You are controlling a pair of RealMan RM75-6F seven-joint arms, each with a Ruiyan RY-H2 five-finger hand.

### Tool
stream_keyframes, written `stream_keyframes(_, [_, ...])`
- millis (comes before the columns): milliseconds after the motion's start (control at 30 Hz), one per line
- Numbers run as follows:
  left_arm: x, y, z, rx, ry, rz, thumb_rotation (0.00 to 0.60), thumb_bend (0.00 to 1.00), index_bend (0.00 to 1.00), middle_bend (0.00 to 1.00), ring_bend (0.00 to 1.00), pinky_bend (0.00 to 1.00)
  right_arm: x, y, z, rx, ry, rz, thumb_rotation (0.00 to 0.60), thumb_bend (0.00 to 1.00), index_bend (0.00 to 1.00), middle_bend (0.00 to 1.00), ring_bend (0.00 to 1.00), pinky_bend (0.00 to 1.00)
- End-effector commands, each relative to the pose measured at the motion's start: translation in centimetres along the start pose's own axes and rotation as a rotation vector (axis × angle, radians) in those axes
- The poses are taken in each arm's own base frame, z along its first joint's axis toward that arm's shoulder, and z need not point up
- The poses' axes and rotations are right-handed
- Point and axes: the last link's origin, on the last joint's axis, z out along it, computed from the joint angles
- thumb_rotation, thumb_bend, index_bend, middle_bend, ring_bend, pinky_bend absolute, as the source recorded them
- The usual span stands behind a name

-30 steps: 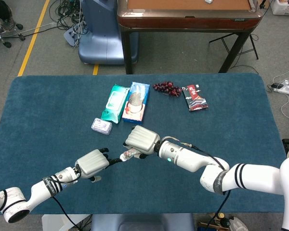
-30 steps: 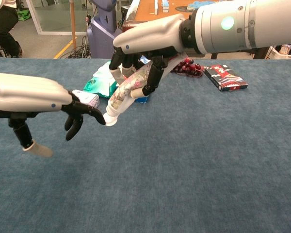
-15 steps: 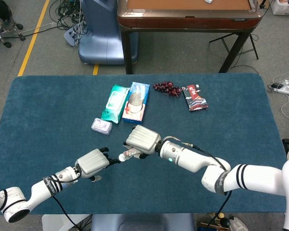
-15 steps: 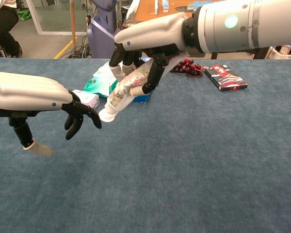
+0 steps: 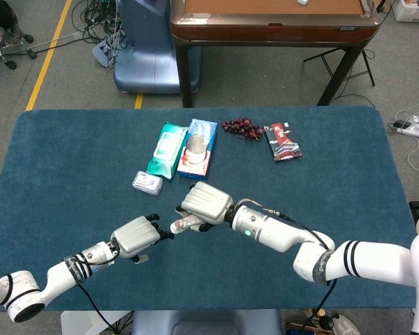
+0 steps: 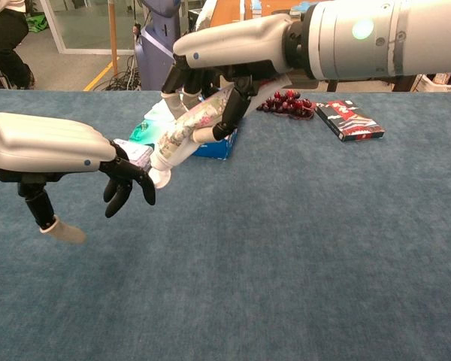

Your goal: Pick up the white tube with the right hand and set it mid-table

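Note:
My right hand (image 6: 225, 64) (image 5: 206, 202) grips the white tube (image 6: 184, 135) (image 5: 184, 223), a patterned tube with a white cap. It hangs tilted above the blue table (image 5: 70, 167), cap end pointing down and left. My left hand (image 6: 49, 154) (image 5: 136, 236) hovers just left of the cap, holding nothing, its dark fingers curled downward close to the cap; contact is unclear.
At the back of the table lie a green wipes pack (image 5: 167, 149), a blue box (image 5: 197, 146), a small white packet (image 5: 147, 183), a bunch of dark grapes (image 5: 243, 128) and a dark snack pack (image 5: 283, 142). A wooden table (image 5: 272, 21) stands beyond.
The right hand has lifted the tube slightly and shifted it left and back, so the cap now sits closer to the left hand's fingers. The left hand has hardly moved.

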Motion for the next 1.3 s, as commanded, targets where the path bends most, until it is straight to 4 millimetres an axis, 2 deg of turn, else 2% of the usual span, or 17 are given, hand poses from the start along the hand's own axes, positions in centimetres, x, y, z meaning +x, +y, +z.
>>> stream_keyframes(33, [0.0,0.1,0.1,-0.002,0.001,0.000,0.600,0.20,0.11,0.48,0.40,0.14,0.0,-0.2,-0.1,0.006,0.013,0.015,0.600,0.96,0.94,0.83,0.78,0.37])
stream_keyframes(300, [0.0,0.2,0.1,-0.006,0.004,-0.001,0.600,0.20,0.11,0.48,0.40,0.14,0.2,-0.4,-0.5,0.017,0.043,0.049,0.600,0.96,0.94,0.83,0.78,0.37])
stream_keyframes(533, [0.0,-0.6,-1.0,0.030,0.010,0.003,0.600,0.20,0.11,0.48,0.40,0.14,-0.4,1.6,-2.5,-0.040,0.040,0.027,0.600,0.96,0.94,0.83,0.78,0.37])
stream_keyframes(733, [0.0,-1.3,-1.9,0.062,0.017,0.017,0.600,0.20,0.11,0.48,0.40,0.14,-1.8,3.1,-4.5,-0.093,0.039,0.068,0.600,0.95,0.94,0.83,0.78,0.37])
stream_keyframes(933, [0.1,-2.0,-2.7,0.100,0.023,0.022,0.600,0.20,0.11,0.48,0.40,0.14,-4.5,4.5,-6.1,-0.131,0.045,0.154,0.600,0.87,0.94,0.81,0.75,0.37])
stream_keyframes(1000, [0.1,-2.2,-2.9,0.110,0.028,0.019,0.600,0.20,0.11,0.48,0.40,0.14,-5.3,4.7,-6.3,-0.136,0.041,0.169,0.600,0.81,0.94,0.80,0.74,0.37])
stream_keyframes(1167, [0.1,-2.5,-3.4,0.131,0.034,0.013,0.600,0.20,0.11,0.48,0.40,0.14,-7.4,5.0,-6.3,-0.137,0.033,0.194,0.600,0.75,0.94,0.78,0.71,0.38])
stream_keyframes(1233, [0.1,-2.5,-3.6,0.136,0.036,0.016,0.600,0.20,0.11,0.48,0.40,0.14,-8.1,5.1,-6.3,-0.137,0.030,0.195,0.600,0.71,0.93,0.75,0.69,0.38])
stream_keyframes(1300, [0.0,-2.6,-3.9,0.144,0.040,0.016,0.600,0.20,0.11,0.48,0.40,0.14,-8.8,5.3,-6.5,-0.145,0.019,0.194,0.600,0.62,0.88,0.72,0.65,0.38])
